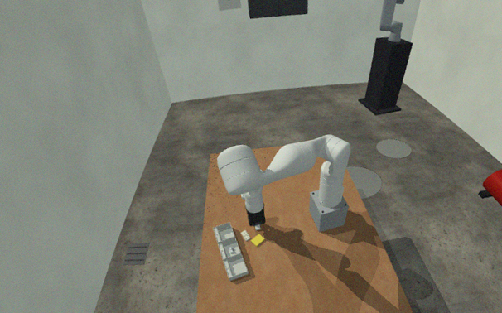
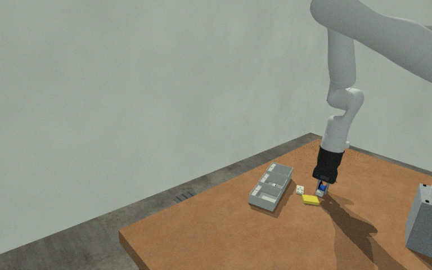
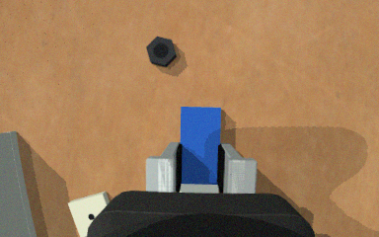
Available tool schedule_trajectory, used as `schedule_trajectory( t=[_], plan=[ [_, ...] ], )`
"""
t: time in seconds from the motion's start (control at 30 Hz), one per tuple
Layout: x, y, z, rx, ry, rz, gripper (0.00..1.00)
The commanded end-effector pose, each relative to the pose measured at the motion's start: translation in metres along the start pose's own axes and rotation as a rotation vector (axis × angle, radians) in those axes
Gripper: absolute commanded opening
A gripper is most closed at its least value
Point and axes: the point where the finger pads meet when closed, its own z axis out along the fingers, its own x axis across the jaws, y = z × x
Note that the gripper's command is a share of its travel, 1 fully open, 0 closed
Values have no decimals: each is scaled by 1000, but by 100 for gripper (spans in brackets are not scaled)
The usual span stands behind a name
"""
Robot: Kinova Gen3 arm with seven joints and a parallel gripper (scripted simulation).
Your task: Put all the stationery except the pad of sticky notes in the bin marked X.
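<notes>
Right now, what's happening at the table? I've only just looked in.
The gripper has shut on a small blue block, probably an eraser, which stands on the table. It has not been lifted yet. Close by lie a yellow pad, a white die and a black nut. The row of grey bins stands beside them; which one is marked X cannot be read.
</notes>
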Motion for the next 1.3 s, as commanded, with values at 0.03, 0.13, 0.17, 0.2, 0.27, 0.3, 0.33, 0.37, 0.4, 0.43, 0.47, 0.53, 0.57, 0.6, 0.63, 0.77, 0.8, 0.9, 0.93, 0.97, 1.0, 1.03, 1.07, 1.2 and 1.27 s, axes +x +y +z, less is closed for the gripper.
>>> schedule_trajectory(
  t=[0.03, 0.13, 0.17, 0.2, 0.27, 0.3, 0.33, 0.37, 0.4, 0.43, 0.47, 0.53, 0.57, 0.6, 0.63, 0.77, 0.8, 0.9, 0.93, 0.97, 1.0, 1.03, 1.07, 1.2, 1.27],
  plan=[
    [0, -1, 0, -1, 0, 2, 45],
    [0, -1, 0, -1, 0, 2, 45],
    [0, -1, 0, -1, 0, 2, 45],
    [0, -1, 0, -1, 0, 2, 45],
    [0, -1, 0, -1, 0, 2, 45],
    [0, -1, 0, -1, 0, 2, 45],
    [0, -1, 0, -1, 0, 2, 45],
    [0, -1, 0, -1, 0, 2, 45],
    [0, -1, 0, -1, 0, 2, 45],
    [2, -3, -5, 5, 3, 9, 45],
    [2, -4, -8, 7, 3, 9, 45],
    [2, -3, -15, 7, 3, 6, 45],
    [2, -3, -18, 7, 3, 5, 45],
    [2, -3, -21, 7, 3, 6, 45],
    [2, -3, -25, 7, 3, 6, 45],
    [2, -3, -38, 7, 3, 6, 45],
    [2, -3, -38, 7, 3, 6, 45],
    [1, -3, -44, 6, 2, 5, 45],
    [2, -3, -48, 7, 3, 6, 45],
    [2, -3, -51, 7, 3, 6, 45],
    [2, -3, -54, 7, 2, 6, 45],
    [1, -3, -58, 7, 2, 5, 45],
    [1, -3, -61, 7, 1, 5, 45],
    [0, 0, -61, -1, 0, 4, 45],
    [0, 0, -61, -1, 0, 3, 45]
  ],
)
